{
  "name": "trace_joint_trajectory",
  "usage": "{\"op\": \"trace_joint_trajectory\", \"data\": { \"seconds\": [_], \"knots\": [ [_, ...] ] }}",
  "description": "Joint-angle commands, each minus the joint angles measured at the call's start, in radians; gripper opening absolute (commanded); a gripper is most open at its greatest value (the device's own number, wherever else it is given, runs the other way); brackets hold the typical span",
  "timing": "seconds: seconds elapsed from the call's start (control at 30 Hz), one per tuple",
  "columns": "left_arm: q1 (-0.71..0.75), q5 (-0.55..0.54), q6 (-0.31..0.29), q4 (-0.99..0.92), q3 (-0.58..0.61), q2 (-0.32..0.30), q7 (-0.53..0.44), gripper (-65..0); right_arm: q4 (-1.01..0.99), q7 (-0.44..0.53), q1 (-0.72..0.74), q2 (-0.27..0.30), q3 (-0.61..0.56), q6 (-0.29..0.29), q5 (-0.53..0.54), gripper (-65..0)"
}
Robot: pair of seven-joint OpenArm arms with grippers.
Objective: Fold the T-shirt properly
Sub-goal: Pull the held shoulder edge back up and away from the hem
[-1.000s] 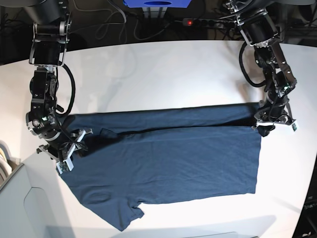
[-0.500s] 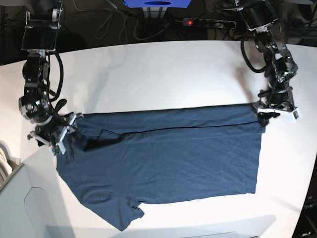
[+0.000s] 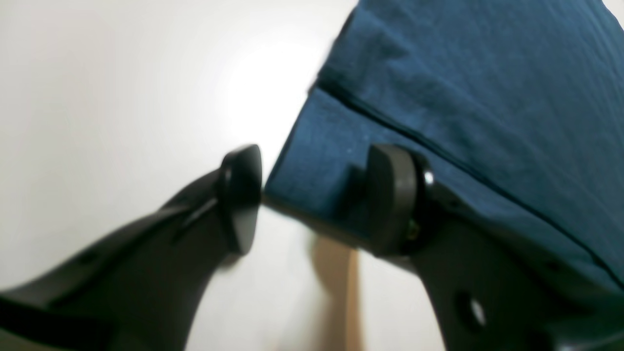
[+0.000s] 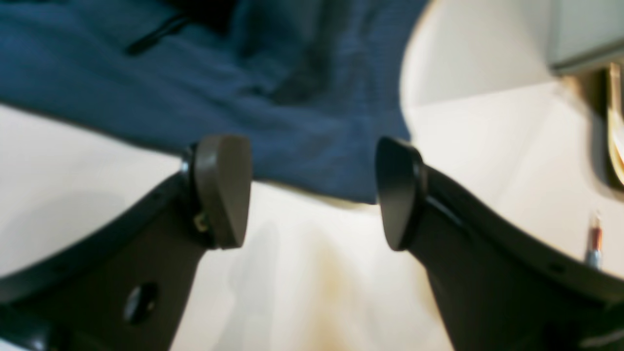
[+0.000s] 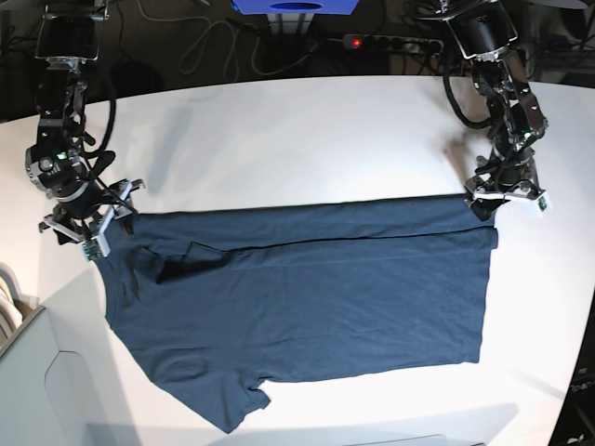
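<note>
Two grippers, both of mine, stand with jaws spread wide and nothing clamped between them. My left gripper (image 3: 312, 200) hangs above the white counter (image 3: 122, 97), and the T-shirt (image 3: 463, 97) lies just ahead of it, a folded corner reaching up between my fingertips; one fingertip (image 3: 390, 195) sits over the cloth, the other over bare counter. My right gripper (image 4: 312, 190) is likewise above the counter, with the T-shirt's edge just beyond its fingertips. From the base view the T-shirt (image 5: 307, 297) spreads flat between my two grippers, its top strip folded over.
</note>
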Motion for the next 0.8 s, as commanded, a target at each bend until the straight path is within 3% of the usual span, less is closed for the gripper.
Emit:
{"op": "trace_joint_trajectory", "data": {
  "seconds": [0.0,0.27,0.6,0.7,0.77],
  "knots": [
    [-0.009,-0.002,-0.001,0.008,0.0,-0.009,0.0,-35.4,0.009,0.018,0.011,0.017,0.027,0.01,-0.001,-27.3],
    [-0.01,-0.01,-0.001,-0.044,0.0,-0.009,0.0,-65.0,-0.141,0.021,0.088,0.031,0.057,0.012,0.001,-27.3],
    [-0.01,-0.002,-0.001,-0.044,0.0,-0.012,0.0,-65.0,-0.393,0.021,0.224,0.031,0.056,0.013,0.001,-27.6],
    [-0.01,-0.002,-0.001,-0.044,0.0,-0.017,0.0,-65.0,-0.416,0.021,0.223,0.031,0.056,0.033,0.001,-33.1],
    [-0.009,-0.002,-0.001,-0.044,0.0,-0.017,0.0,-65.0,-0.419,0.021,0.22,0.028,0.056,0.093,-0.001,-40.1]
  ]
}}
